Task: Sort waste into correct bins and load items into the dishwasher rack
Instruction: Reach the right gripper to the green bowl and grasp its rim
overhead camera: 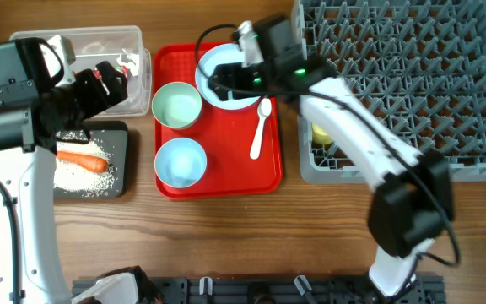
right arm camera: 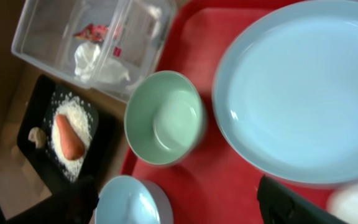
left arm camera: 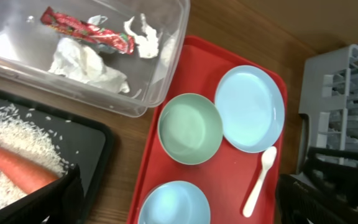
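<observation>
Far from us sits the pale blue plate (right arm camera: 303,93) on the red tray (right arm camera: 229,180), our right gripper (overhead camera: 216,84) spread wide above it, empty. Our left gripper (overhead camera: 118,83) is likewise wide and empty, over the clear tub's (overhead camera: 74,38) edge.

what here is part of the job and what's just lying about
Job: orange carrot, white rice, brown food scrap, red candy wrapper, crumpled white tissue, clear plastic tub, shallow black tray, pale blue round plate, pale green bowl, pale blue bowl, small yellow cup, white plastic spoon, grey plastic grid rack.
Just there: red serving tray, wooden table.
</observation>
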You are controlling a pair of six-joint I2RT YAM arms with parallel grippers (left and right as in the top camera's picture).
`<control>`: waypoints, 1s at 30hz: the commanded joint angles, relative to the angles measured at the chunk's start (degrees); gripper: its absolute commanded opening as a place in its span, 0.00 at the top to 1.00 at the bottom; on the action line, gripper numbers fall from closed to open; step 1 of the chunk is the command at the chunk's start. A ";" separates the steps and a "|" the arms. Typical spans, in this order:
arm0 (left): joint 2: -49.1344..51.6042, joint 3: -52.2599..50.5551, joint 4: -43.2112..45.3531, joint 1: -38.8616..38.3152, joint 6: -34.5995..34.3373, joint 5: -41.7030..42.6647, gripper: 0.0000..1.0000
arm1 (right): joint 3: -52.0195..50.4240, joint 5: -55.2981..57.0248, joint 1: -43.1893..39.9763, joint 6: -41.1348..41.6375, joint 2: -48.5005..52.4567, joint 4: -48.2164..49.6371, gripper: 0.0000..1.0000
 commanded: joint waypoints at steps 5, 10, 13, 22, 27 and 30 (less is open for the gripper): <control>0.11 0.55 -0.94 0.48 0.33 -1.40 0.00 | 0.13 8.17 8.83 12.04 11.65 10.73 0.27; 0.11 0.55 -0.94 0.48 0.33 -1.40 0.00 | 0.13 14.21 10.43 14.43 15.50 10.93 0.35; 0.11 0.55 -0.94 0.48 0.33 -1.40 0.00 | 0.13 15.58 10.38 14.45 15.93 10.93 0.35; 0.11 0.55 -0.94 0.48 0.33 -1.40 0.00 | 0.61 15.50 9.51 10.58 10.88 10.23 0.26; 0.11 0.55 -0.94 0.48 0.33 -1.40 0.00 | 0.61 19.43 9.18 9.90 6.23 5.60 0.25; 0.11 0.55 -0.94 0.48 0.33 -1.40 0.00 | 0.31 21.33 8.94 11.15 6.40 4.11 0.25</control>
